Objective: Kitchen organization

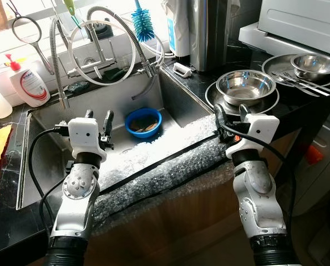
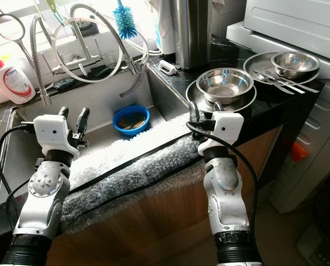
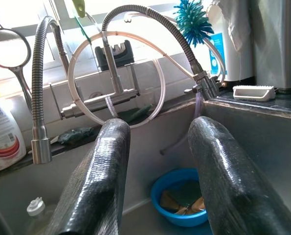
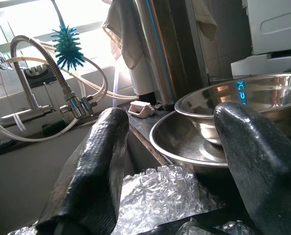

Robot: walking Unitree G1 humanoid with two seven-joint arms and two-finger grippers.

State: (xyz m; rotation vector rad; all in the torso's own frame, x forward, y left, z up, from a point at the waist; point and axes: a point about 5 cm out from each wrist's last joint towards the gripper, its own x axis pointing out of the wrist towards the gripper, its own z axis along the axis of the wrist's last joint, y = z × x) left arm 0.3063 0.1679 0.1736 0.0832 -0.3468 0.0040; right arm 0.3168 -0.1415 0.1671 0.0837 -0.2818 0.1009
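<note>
My left gripper [image 1: 98, 115] hangs open over the steel sink [image 1: 176, 100], nothing between its fingers. Ahead of it, a blue bowl [image 1: 145, 133] with brownish scraps rests on the sink floor, and it shows past the left fingers [image 3: 101, 166] in the left wrist view. My right gripper [image 1: 230, 110] stands open at the sink's right front corner, just short of a steel bowl [image 1: 245, 87] sitting on a steel plate [image 1: 214, 100] on the black counter. That bowl [image 4: 243, 100] lies beyond the right fingertips [image 4: 243, 142], apart from them.
Bubble wrap [image 1: 170, 166] covers the sink's front edge. A second steel bowl [image 1: 315, 65] with cutlery [image 1: 298, 82] sits on a plate at far right. Faucet hoses [image 1: 56, 55], a blue brush [image 1: 143, 23], a soap bottle [image 1: 29, 83] and a tall steel vessel [image 1: 209, 33] line the back.
</note>
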